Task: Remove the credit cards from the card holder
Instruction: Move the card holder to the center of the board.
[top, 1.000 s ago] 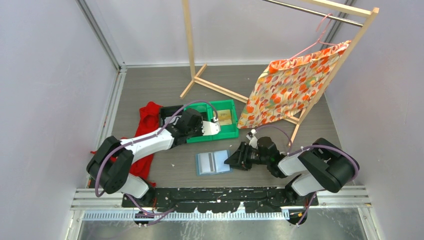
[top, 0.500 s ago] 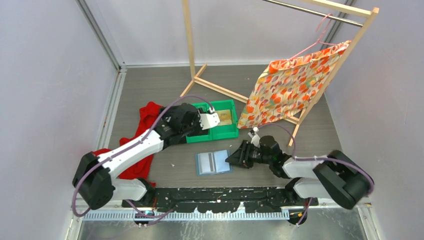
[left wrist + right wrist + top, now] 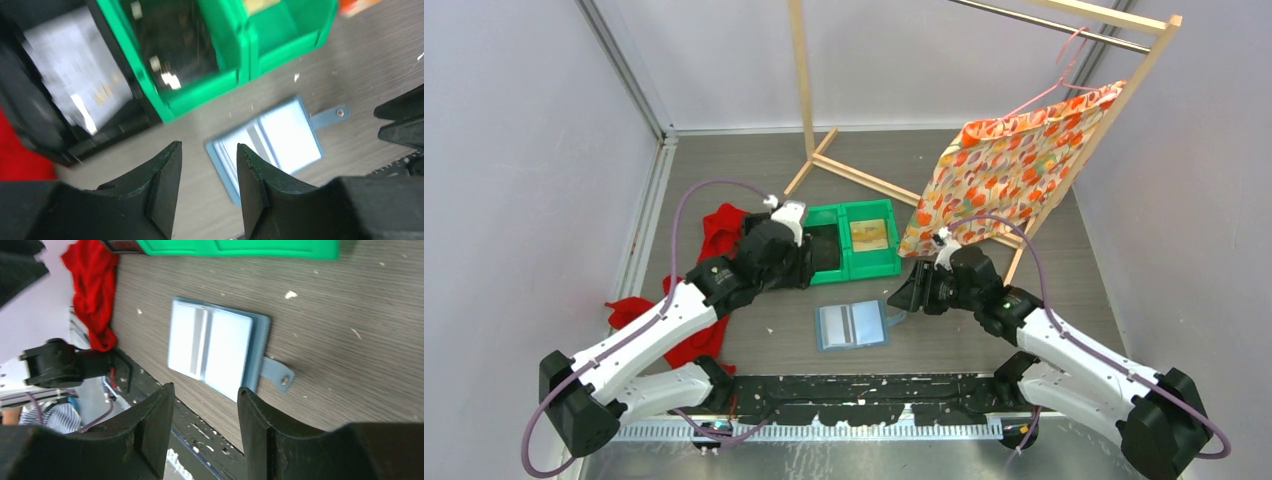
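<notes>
The slate-blue card holder (image 3: 852, 325) lies open and flat on the table, pale pockets up, its closure tab (image 3: 277, 375) pointing right. A whitish credit card (image 3: 75, 85) with small coloured marks rests in the black bin (image 3: 30, 125). I cannot tell whether any card sits in the holder's pockets. My left gripper (image 3: 804, 262) hovers open and empty between the bins and the card holder (image 3: 272, 140). My right gripper (image 3: 906, 298) is open and empty too, just right of the card holder (image 3: 215, 347) and clear of it.
Two joined green bins (image 3: 894, 262) stand behind the holder; the right one holds a tan card-like piece (image 3: 869, 235), the left looks dark inside. A red cloth (image 3: 714, 240) lies at the left. A wooden rack (image 3: 809, 100) with a patterned orange cloth (image 3: 1004, 170) stands at the back right.
My left arm has risen at the left edge of the green bins. My right gripper has lifted off the holder's right edge and risen a little.
</notes>
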You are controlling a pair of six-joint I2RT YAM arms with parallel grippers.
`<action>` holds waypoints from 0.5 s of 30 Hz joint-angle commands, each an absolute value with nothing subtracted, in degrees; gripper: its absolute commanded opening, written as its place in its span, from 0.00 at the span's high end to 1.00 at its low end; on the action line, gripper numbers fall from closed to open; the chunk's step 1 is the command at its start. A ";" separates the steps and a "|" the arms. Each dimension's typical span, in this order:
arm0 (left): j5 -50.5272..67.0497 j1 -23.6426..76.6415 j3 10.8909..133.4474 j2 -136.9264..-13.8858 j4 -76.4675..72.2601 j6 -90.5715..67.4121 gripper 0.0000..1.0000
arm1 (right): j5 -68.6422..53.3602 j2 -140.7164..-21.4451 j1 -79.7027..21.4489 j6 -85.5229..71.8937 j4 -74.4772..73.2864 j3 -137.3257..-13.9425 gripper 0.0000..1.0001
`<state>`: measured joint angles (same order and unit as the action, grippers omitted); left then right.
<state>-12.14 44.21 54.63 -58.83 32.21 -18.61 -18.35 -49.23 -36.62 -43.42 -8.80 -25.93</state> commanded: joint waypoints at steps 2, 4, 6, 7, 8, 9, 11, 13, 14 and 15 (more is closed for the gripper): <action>-7.67 46.39 44.49 -56.76 34.33 -50.40 0.55 | -13.59 -55.61 -38.34 -40.50 -14.47 -29.74 0.46; -6.87 48.39 40.67 -56.60 30.53 -54.61 0.56 | -11.44 -58.44 -40.35 -41.30 -13.22 -30.43 0.46; -7.41 50.48 38.39 -57.07 27.41 -57.13 0.56 | -10.14 -60.12 -41.70 -42.33 -11.48 -30.58 0.46; -7.47 51.04 37.85 -57.69 26.17 -57.83 0.56 | -9.91 -60.75 -41.88 -42.62 -10.95 -30.65 0.46; -7.58 51.47 37.62 -58.54 25.49 -58.11 0.55 | -9.62 -60.91 -42.00 -42.85 -10.70 -30.61 0.46; -8.01 51.84 37.66 -59.59 25.33 -58.35 0.55 | -9.32 -60.99 -42.01 -42.95 -10.65 -30.59 0.46; -8.41 52.19 37.71 -61.89 24.63 -58.40 0.55 | -8.79 -60.86 -42.02 -42.81 -11.00 -30.59 0.46; -8.04 52.29 37.35 -63.77 22.88 -58.12 0.54 | -8.47 -60.38 -42.01 -42.72 -11.60 -30.49 0.46; -7.75 52.29 37.24 -64.56 21.92 -58.13 0.54 | -8.37 -60.06 -42.06 -42.64 -11.82 -30.39 0.46; -7.32 52.37 37.16 -65.30 20.86 -58.03 0.54 | -8.29 -59.79 -42.03 -42.71 -12.01 -30.18 0.46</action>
